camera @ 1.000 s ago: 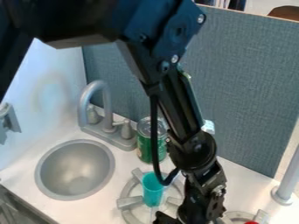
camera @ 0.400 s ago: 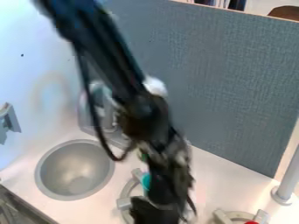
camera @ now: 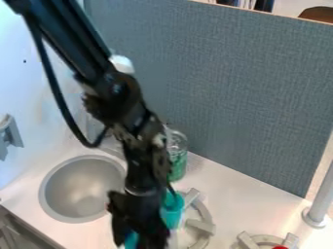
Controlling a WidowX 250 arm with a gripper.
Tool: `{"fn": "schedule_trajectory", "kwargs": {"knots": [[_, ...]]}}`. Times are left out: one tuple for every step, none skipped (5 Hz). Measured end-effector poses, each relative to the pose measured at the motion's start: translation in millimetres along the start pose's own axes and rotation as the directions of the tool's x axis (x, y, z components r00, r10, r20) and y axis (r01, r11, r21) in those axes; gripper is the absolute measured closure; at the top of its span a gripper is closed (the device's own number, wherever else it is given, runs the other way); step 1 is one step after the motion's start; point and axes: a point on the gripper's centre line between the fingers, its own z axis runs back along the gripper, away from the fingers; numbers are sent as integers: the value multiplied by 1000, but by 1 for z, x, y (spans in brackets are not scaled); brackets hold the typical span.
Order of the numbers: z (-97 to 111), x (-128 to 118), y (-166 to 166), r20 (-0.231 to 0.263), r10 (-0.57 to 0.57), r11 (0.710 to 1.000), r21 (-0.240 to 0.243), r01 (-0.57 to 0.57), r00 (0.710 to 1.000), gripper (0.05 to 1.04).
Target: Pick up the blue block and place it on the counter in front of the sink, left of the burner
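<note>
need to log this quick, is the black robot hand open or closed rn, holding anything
Black robot hand: can't tell if it's open or closed, or holding the teal piece seen at it; near the teal plastic cup.

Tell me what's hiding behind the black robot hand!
Part of a turquoise cup and part of a round grey toy burner peek out past the hand. I can't see whatever else it covers.

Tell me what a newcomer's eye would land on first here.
Probably the black arm, slanting from the upper left down to its claw near the bottom edge. Next, the bright teal cup close beside the claw, by the pale gray stove burner. Then perhaps the round gray sink at the left.
</note>
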Motion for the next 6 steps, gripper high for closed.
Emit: {"fn": "schedule_trajectory", "kwargs": {"knots": [[9,10,41,4,82,996,30,-82,997,450],[1,16,70,-20,117,989,98,-115,993,450],[-22,27,90,-93,136,982,146,-121,986,450],[-36,28,99,-138,144,978,173,-120,980,450],[-52,26,89,-169,87,992,110,-69,982,450],[-56,23,82,-164,56,997,66,-46,985,450]]}}
